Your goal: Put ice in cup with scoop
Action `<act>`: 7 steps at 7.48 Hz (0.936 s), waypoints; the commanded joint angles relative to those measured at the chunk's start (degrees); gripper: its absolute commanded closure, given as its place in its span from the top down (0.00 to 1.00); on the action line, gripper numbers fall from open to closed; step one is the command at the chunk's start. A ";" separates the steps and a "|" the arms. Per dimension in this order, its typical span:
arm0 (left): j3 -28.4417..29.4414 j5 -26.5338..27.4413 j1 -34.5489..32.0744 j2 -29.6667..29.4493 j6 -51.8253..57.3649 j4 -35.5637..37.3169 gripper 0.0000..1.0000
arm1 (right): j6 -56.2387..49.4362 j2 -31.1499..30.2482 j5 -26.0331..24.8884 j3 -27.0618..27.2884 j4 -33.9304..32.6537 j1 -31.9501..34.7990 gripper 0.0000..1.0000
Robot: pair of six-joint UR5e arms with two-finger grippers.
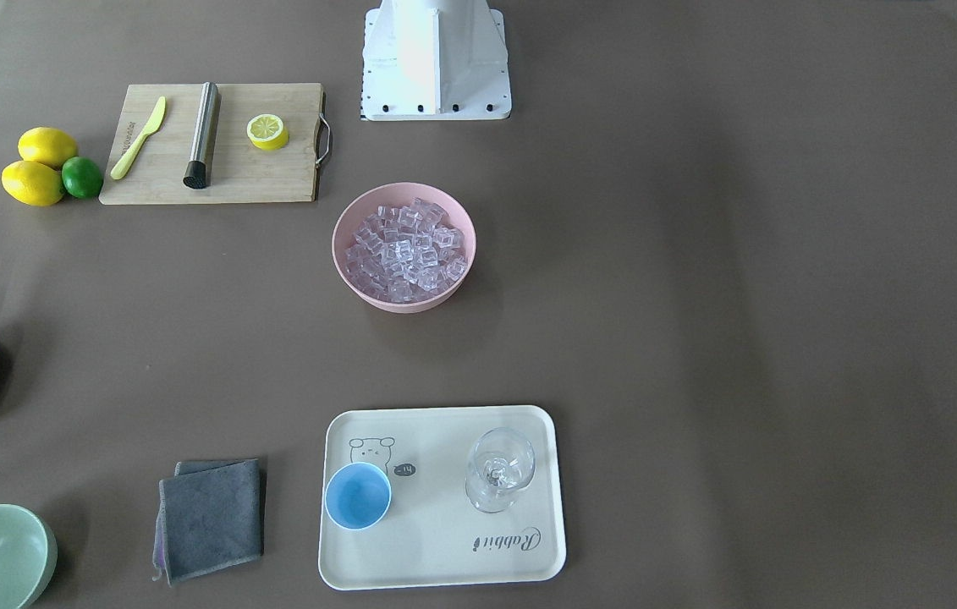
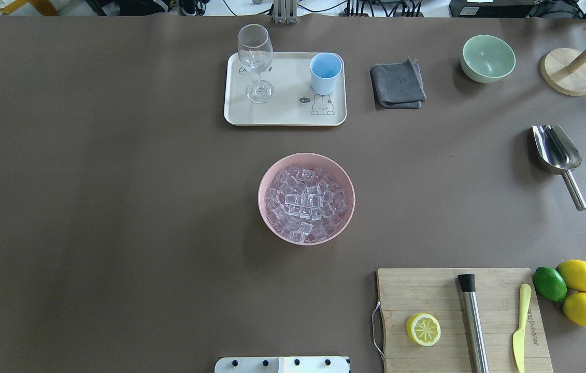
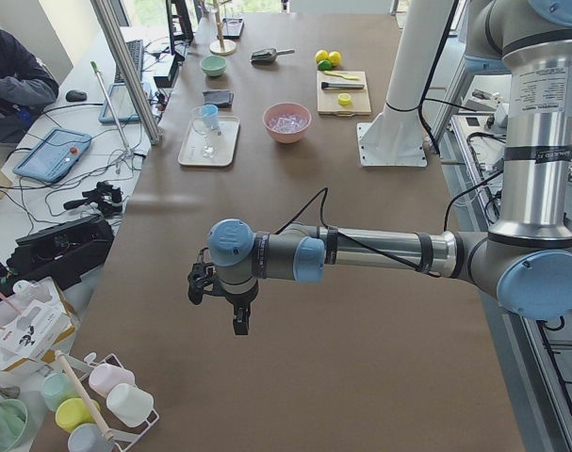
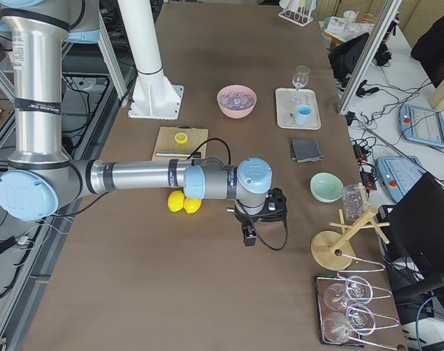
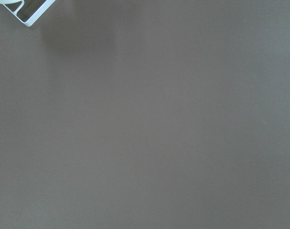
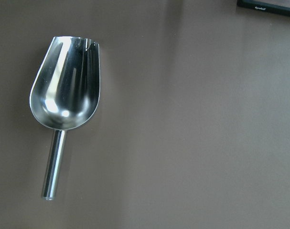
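Observation:
The ice fills a pink bowl at the table's middle, and also shows in the overhead view. The light-blue cup stands upright and empty on a cream tray; it also shows in the overhead view. The steel scoop lies alone on the table, bowl up, and shows in the right wrist view. My right gripper hangs over that area; I cannot tell if it is open. My left gripper hangs over bare table far from everything; I cannot tell its state.
A wine glass shares the tray. A cutting board holds a lemon half, a steel rod and a yellow knife, with lemons and a lime beside it. A grey cloth, green bowl and wooden stand are nearby.

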 commanded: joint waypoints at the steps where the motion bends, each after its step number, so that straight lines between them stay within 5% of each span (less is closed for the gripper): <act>1: 0.16 -0.06 -0.77 0.03 -0.11 -0.11 0.98 | 0.01 0.01 0.09 0.24 -0.04 0.16 1.00; 7: -0.63 -0.50 -0.34 -0.84 0.41 -0.03 0.98 | 0.45 -0.08 -0.09 0.33 0.05 2.18 1.00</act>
